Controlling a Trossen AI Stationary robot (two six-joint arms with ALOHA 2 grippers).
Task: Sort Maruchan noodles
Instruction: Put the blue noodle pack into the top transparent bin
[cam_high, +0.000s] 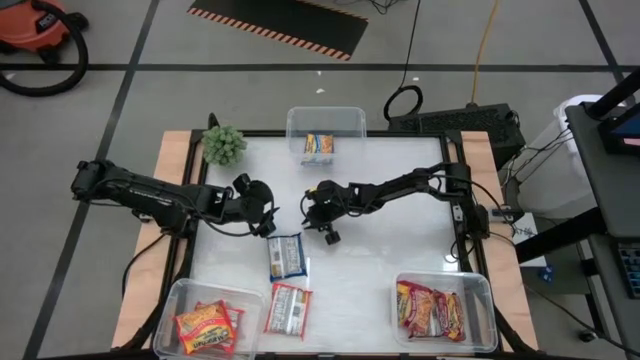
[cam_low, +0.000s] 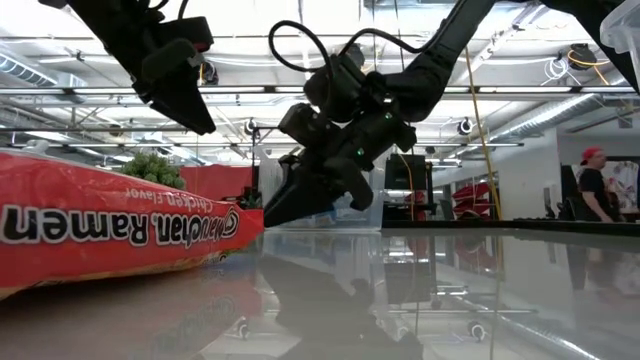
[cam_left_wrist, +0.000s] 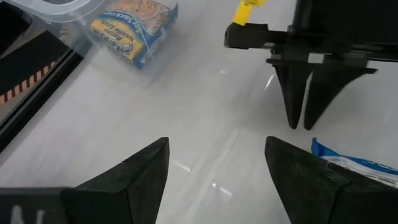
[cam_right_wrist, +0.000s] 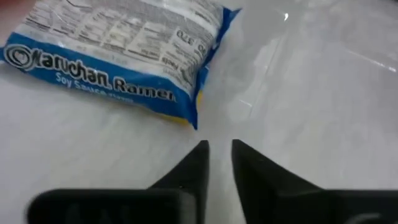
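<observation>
Sorting looks mostly done: orange packets (cam_high: 205, 327), red packets (cam_high: 430, 309) and one blue packet (cam_high: 319, 145) sit in tubs, while two packets (cam_high: 287, 256) lie on the bench (cam_high: 390, 240) near the left claw (cam_high: 268, 226), fingers apart, and the right claw (cam_high: 312, 215), nearly together, empty.

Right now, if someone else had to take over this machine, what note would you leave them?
Left gripper: open, empty, above the table.
Right gripper: nearly shut, empty, beside the blue packet.
Sorted: one blue packet in the far tub, orange ones in the near-left tub, red ones in the near-right tub.
Left: the blue packet and a red-and-white packet, both loose on the table.
</observation>
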